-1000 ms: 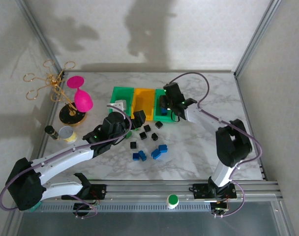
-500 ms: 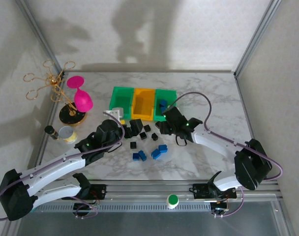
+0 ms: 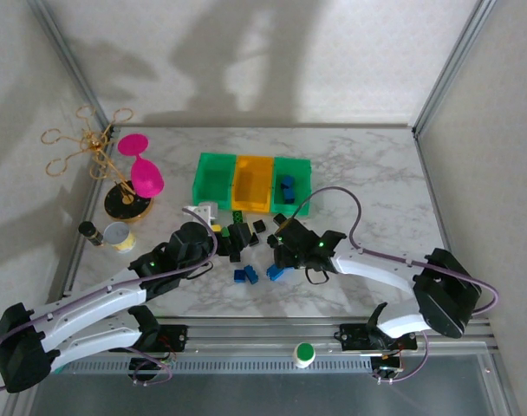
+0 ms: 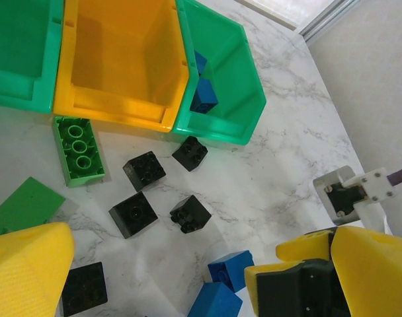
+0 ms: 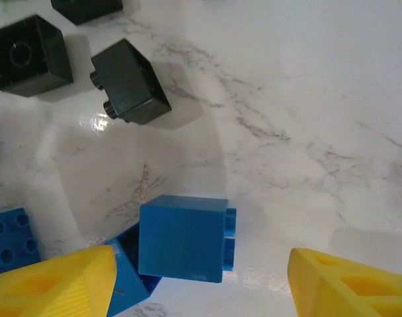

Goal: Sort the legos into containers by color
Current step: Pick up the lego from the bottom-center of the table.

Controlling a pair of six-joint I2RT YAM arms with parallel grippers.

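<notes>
Three bins (image 3: 251,204) stand in a row toward twelve o'clock on the bench (image 3: 376,191), green, orange, green, with their walls touching. A few blue bricks (image 3: 287,185) lie in the right-hand green one. Loose black bricks (image 3: 259,225) and more blue ones (image 3: 244,276) are scattered mid-bench. The left gripper (image 3: 237,238) reaches in from eight o'clock. The right gripper (image 3: 279,250) reaches in from four o'clock, close to the blue ones.

Marble table (image 3: 367,173): three containers (image 3: 251,183) in row, loose legos (image 3: 243,276) before them, cup stand (image 3: 127,205) left.
</notes>
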